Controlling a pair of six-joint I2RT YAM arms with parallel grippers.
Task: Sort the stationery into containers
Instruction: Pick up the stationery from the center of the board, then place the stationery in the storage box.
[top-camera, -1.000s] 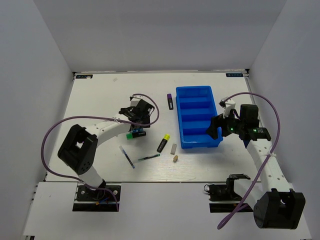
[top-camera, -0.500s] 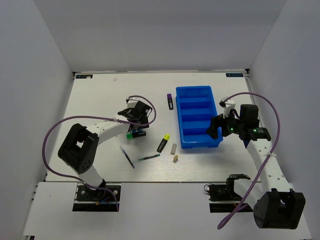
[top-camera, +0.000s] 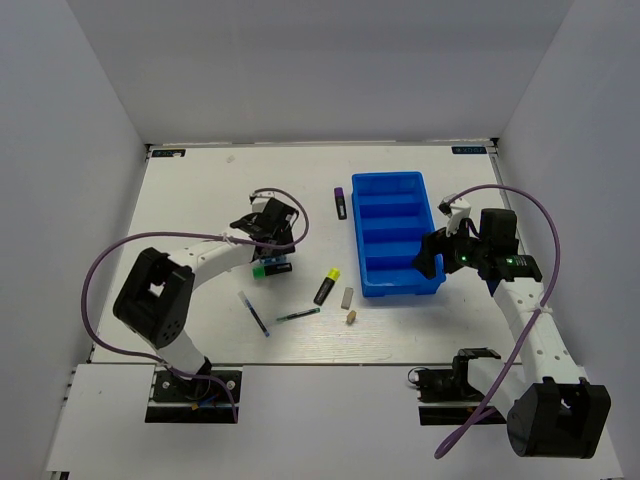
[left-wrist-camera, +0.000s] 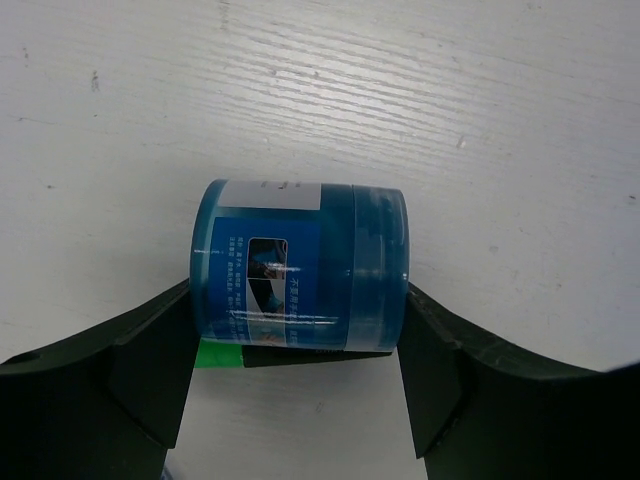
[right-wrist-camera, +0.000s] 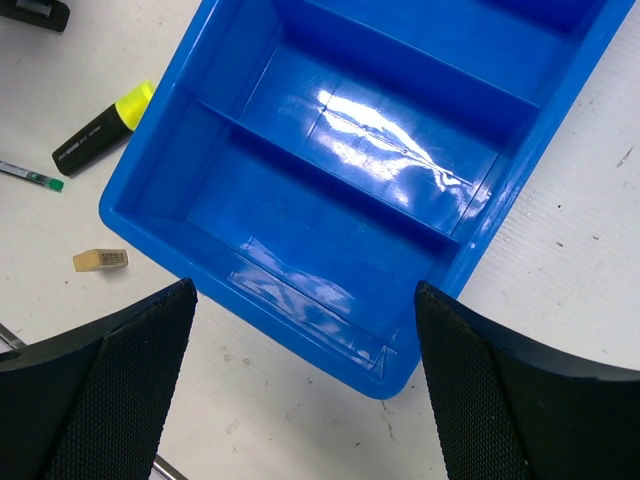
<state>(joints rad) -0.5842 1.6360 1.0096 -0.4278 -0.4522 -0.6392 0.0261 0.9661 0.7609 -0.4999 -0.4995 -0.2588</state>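
Observation:
My left gripper (left-wrist-camera: 300, 300) is shut on the blue square pack (left-wrist-camera: 300, 265), its fingers pressed to both sides; the pack lies on the table over a green-ended highlighter (left-wrist-camera: 220, 353). In the top view this gripper (top-camera: 274, 252) is at the table's middle left, above the green-ended highlighter (top-camera: 260, 269). My right gripper (right-wrist-camera: 305, 295) is open and empty, hovering over the near right corner of the blue tray (right-wrist-camera: 300, 320). The tray (top-camera: 357, 240) has four compartments, all empty as far as they show.
A yellow-ended highlighter (top-camera: 327, 285), a grey eraser (top-camera: 347, 297), a tan piece (top-camera: 351, 317) and two thin pens (top-camera: 298, 316) (top-camera: 254, 313) lie left of the tray's near end. A purple-ended highlighter (top-camera: 341, 203) lies by the tray's far left corner.
My left arm has turned slightly at the wrist while staying over the blue pack. The right arm has not moved.

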